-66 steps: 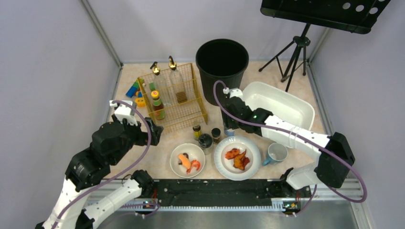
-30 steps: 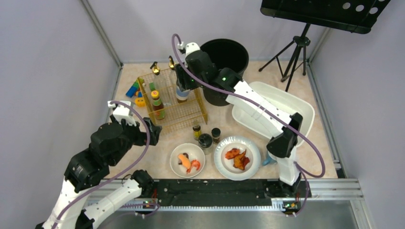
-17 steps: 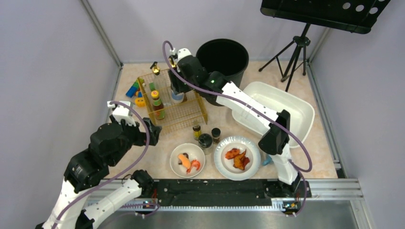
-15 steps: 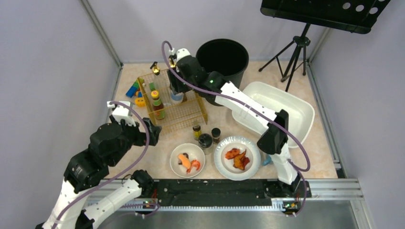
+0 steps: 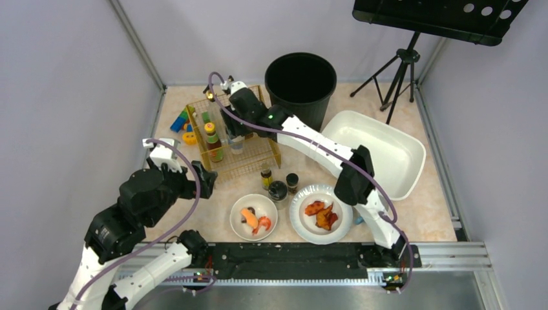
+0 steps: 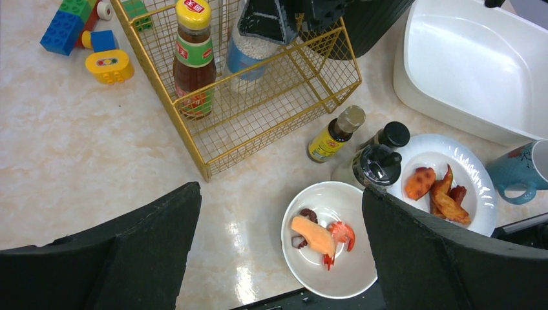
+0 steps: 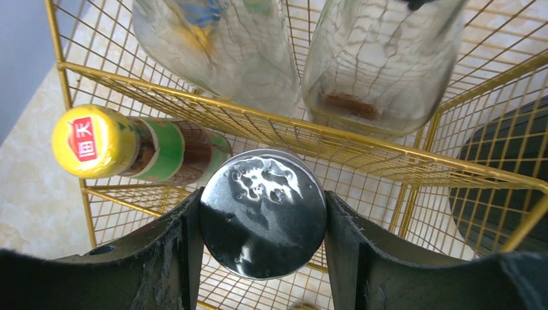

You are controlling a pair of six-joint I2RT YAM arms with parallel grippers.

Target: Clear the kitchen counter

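Note:
The beige marble kitchen counter [image 5: 194, 216] carries dishes, bottles and a gold wire basket [image 5: 249, 163]. My right gripper [image 5: 234, 132] reaches into the basket and is shut on a black-lidded jar [image 7: 262, 213] with a blue label [image 6: 249, 55]; its fingers press both sides of the lid. I cannot tell whether the jar rests on the basket floor. A yellow-capped sauce bottle [image 7: 129, 145] stands just left of the jar. Two glass bottles [image 7: 220, 45] stand behind it. My left gripper [image 6: 281, 245] is open and empty, held above the counter left of the bowl.
A bowl with shrimp [image 5: 254, 216] and a plate of chicken wings [image 5: 321, 213] sit at the front. Three small bottles [image 5: 278, 190] stand behind them. A white tub [image 5: 381, 152], blue mug [image 6: 523, 171], black bin [image 5: 300, 81] and toy blocks [image 5: 182, 123] are around.
My right arm carried the jar from beside the plates up and left, then lowered it into the basket next to the sauce bottle. The left arm hardly moved.

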